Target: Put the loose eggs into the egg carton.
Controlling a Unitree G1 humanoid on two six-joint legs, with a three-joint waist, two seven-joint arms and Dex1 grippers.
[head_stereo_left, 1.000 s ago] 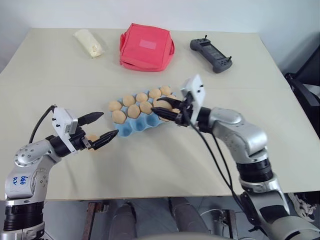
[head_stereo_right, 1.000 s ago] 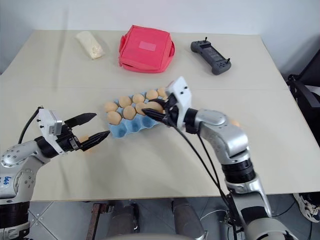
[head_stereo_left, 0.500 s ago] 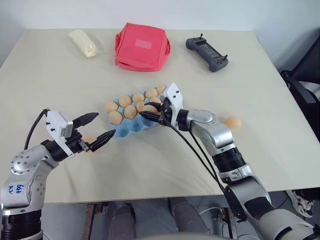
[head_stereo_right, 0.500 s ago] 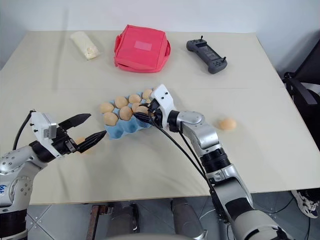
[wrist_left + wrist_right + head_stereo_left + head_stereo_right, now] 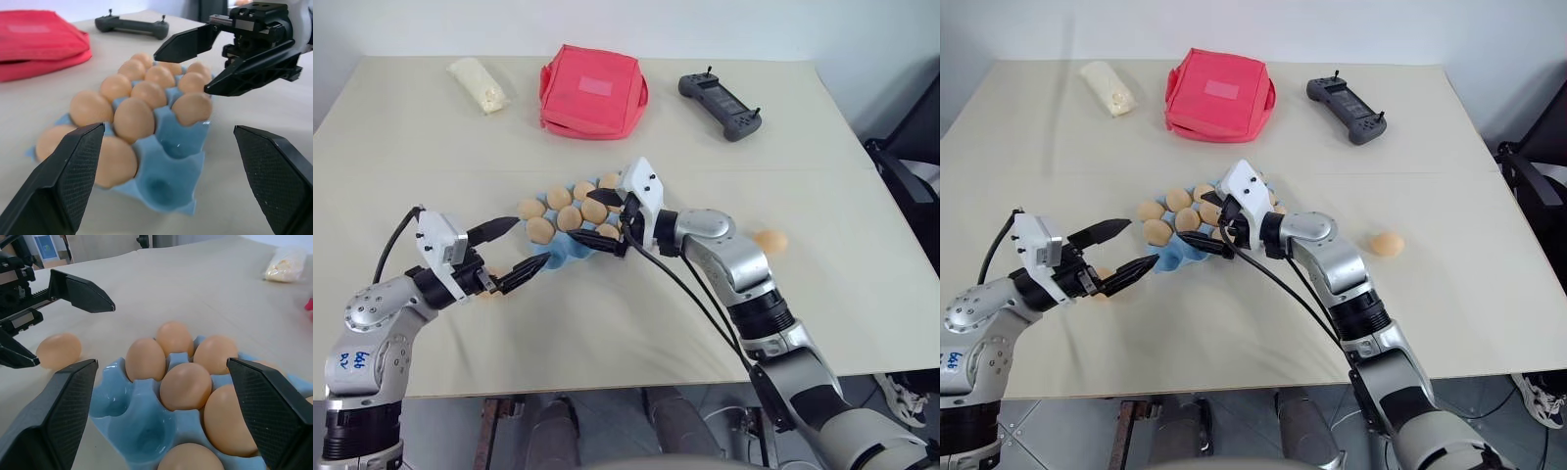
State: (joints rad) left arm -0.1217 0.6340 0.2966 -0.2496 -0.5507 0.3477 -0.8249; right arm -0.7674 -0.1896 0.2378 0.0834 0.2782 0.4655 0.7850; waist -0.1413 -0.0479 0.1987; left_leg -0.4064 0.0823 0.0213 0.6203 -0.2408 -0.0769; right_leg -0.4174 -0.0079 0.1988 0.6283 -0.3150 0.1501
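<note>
Two loose eggs are left outside the egg carton [image 5: 578, 227], as far as I can see: one [image 5: 1387, 244] lies well off to my right on the tabletop [image 5: 607, 323], the other [image 5: 58, 350] sits just beside my left claw [image 5: 522, 251], near the carton's left end. The carton rests in the middle of the tabletop with most cups filled; the two cups at its near left corner look empty, so I judge those are the places meant for the two strays.

My right claw [image 5: 605, 223] hovers over the filled cups with its fingers spread and nothing between them. That forearm reaches across my front, the claw pointing level toward my left. It is poorly placed for the far egg, which lies behind its elbow side.

My left claw is spread wide too, empty, pointing level at the carton's open corner, with the near egg low beside its lower finger. I think this arm is set here so it can pinch that egg and carry it the short way into an empty cup.
</note>
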